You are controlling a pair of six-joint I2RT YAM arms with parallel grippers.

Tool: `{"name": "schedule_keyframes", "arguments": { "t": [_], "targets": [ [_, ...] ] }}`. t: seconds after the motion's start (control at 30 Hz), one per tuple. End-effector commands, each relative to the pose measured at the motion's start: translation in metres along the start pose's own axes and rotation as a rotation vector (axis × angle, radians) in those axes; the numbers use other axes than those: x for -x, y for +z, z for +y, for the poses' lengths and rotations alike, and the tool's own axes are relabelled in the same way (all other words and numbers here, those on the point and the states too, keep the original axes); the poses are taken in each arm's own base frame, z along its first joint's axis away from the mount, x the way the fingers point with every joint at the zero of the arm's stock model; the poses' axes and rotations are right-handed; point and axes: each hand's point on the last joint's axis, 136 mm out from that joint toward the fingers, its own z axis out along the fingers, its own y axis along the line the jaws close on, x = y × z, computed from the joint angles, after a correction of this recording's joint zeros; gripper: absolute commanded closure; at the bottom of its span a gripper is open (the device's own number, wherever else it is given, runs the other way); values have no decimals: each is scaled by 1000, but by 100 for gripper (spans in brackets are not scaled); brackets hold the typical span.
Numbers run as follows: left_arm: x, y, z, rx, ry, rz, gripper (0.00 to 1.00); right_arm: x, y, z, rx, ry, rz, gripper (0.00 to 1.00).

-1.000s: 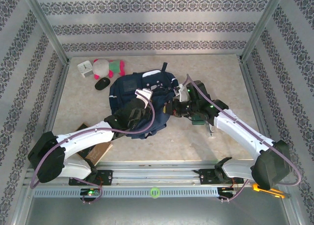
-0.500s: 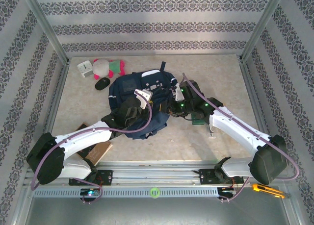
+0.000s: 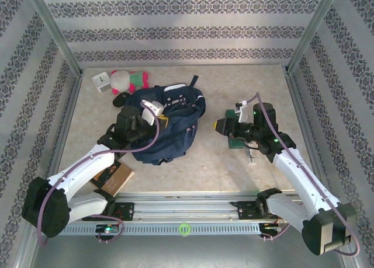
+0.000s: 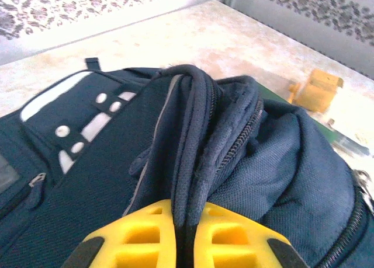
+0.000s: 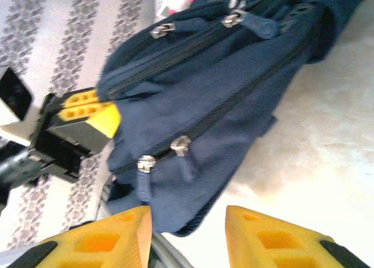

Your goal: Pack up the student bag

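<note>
Navy fabric slumps left of centre on the surface (image 3: 245, 87): the student bag (image 3: 169, 134) lies there with its pale patches at the far end. The left gripper (image 3: 153, 109) is pressed together on a padded ridge of the bag beside a zip, lifting that fold (probably to steady the bag and raise its mouth for loading, though that is my reading). The right gripper (image 3: 221, 125) hangs apart from the bag on its right side, spread, with nothing between its fingers.

The left wrist view shows the pinch close up, with yellow fingers (image 4: 134, 242) on either side of the ridge, a detail the overhead view hides under the wrist. The right wrist view gives the bag's flank: two zip pulls (image 5: 180, 144) on a line that looks shut, and the other arm clamped at the upper edge. The overhead view adds a plush toy (image 3: 130, 80) and a white cube (image 3: 101, 81) near the far-left corner, lying loose and not yet packed.
</note>
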Motion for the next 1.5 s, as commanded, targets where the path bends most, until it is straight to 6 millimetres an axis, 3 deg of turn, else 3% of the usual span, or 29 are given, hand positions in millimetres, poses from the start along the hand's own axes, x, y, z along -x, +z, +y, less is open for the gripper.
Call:
{"name": "schedule_keyframes", "arguments": {
  "t": [0.0,0.07,0.2,0.33,0.43,0.93,1.0,1.13,1.23,1.47],
  "targets": [
    [22,-9,-27,-148,79,-56,100,-8,9,4,74,-36,53,63],
    [25,-12,-33,-183,89,-65,100,-10,13,5,69,-75,61,63],
    [25,-14,-39,-221,111,-79,100,-29,27,5,54,-357,67,62],
    [26,-15,-39,-228,119,-81,100,-35,36,-1,102,-537,46,61],
    [28,-17,-38,-233,122,-87,100,-31,42,-16,44,-560,43,61],
    [32,-14,-41,-274,123,-92,100,-47,79,-16,162,-648,159,65],
    [33,-14,-42,-280,124,-93,100,-45,81,-16,163,-656,151,69],
    [33,-15,-44,-291,121,-92,100,-38,83,-17,148,-672,128,89],
    [33,-16,-44,-290,125,-90,100,-27,84,-24,93,-643,101,97],
    [35,-22,-47,-300,133,-86,100,5,80,-53,-83,-510,-5,100]
  ]
}}
